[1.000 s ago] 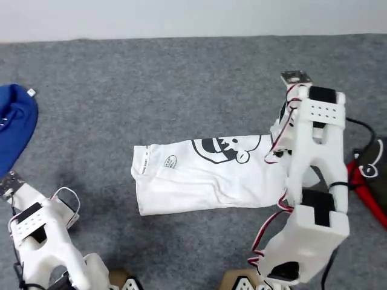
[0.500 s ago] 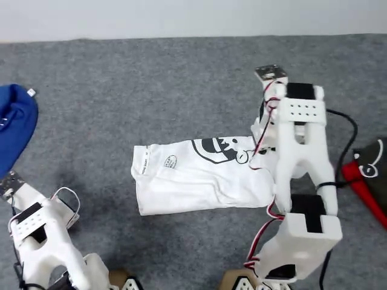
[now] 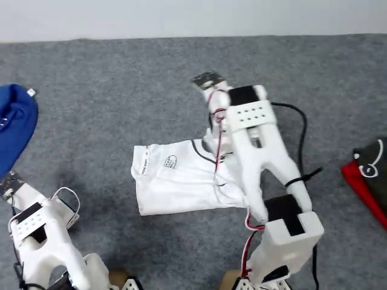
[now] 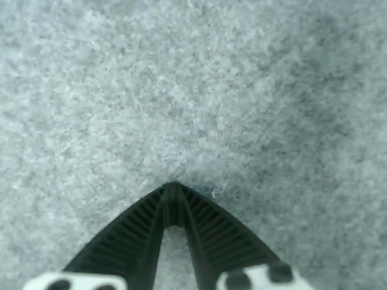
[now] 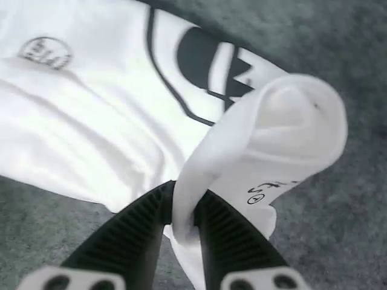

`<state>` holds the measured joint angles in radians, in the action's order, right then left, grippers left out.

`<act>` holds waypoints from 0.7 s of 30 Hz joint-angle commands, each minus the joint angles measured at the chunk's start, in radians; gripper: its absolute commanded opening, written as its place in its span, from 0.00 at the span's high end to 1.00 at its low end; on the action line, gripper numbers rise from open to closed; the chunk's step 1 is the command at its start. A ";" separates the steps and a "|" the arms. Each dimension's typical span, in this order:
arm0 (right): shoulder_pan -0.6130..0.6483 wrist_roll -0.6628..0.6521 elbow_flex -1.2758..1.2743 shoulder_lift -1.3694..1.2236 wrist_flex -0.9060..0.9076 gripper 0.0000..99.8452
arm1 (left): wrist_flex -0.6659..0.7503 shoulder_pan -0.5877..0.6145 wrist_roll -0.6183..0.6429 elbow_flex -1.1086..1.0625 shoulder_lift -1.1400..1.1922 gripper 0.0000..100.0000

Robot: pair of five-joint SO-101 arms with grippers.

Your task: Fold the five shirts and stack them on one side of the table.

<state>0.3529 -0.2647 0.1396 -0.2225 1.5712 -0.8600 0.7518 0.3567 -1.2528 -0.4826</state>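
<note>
One end of the white shirt (image 3: pixel 175 181) is hanging pinched in the right gripper's (image 5: pixel 183 196) fingers (image 5: pixel 139 223); the left gripper (image 4: pixel 173 190) is sitting closed, empty. Laying that end edge-to-edge is what counts.

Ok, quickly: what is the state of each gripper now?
Left gripper: closed, holding nothing.
Right gripper: closed on the white shirt.

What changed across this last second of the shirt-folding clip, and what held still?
The right arm swung across toward the left arm's side, its right tool carrying the clamped end of the white shirt over the rest of it, so the shirt now lies shorter. The left arm, the blue shirt and the red and black garment stayed put.
</note>
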 commanded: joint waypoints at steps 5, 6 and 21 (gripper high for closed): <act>0.154 -0.014 0.032 0.061 0.005 0.97 | -0.008 0.005 0.006 -0.021 -0.002 1.00; 0.166 -0.021 0.032 0.059 0.005 0.97 | -0.008 0.005 0.006 -0.021 -0.002 1.00; 0.300 -0.060 0.032 0.059 -0.004 0.97 | -0.008 0.005 0.006 -0.021 -0.002 1.00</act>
<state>0.6107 -0.3168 0.1396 -0.2225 1.5712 -0.8600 0.7518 0.3567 -1.2528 -0.4826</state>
